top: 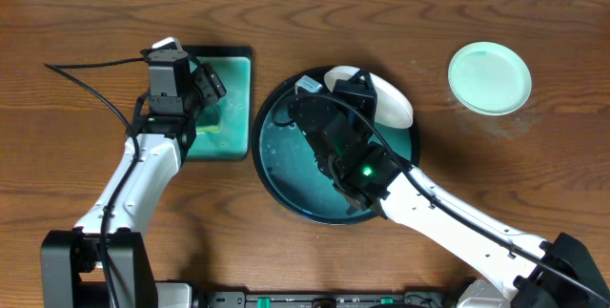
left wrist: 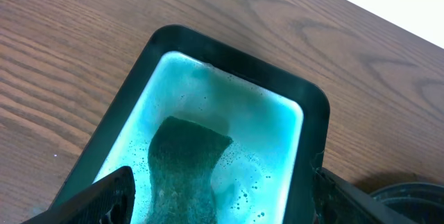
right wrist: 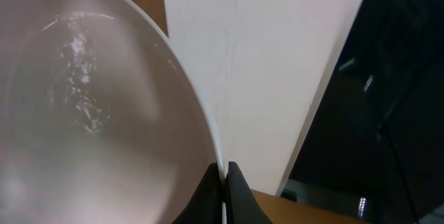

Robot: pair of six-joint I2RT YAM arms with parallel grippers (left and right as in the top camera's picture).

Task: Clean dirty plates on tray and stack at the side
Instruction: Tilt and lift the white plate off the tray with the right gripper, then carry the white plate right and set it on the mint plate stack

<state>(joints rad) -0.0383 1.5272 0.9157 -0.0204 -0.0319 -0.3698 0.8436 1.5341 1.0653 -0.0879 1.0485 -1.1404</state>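
The round black-rimmed tray (top: 276, 170) with a dark teal inside lies mid-table. My right gripper (right wrist: 223, 182) is shut on the rim of a white plate (right wrist: 90, 120) and holds it tilted over the tray's far side (top: 393, 103). A pale mint-green plate (top: 490, 77) lies on the table at the far right. My left gripper (left wrist: 218, 207) is open over a dark green sponge (left wrist: 184, 165) that lies in the rectangular teal tray (left wrist: 229, 64), its fingers on either side of the sponge.
The rectangular teal tray (top: 233, 108) holds bright foamy liquid and sits left of the round tray. A black cable (top: 91, 84) runs across the table at the left. The table's far edge is close behind both trays.
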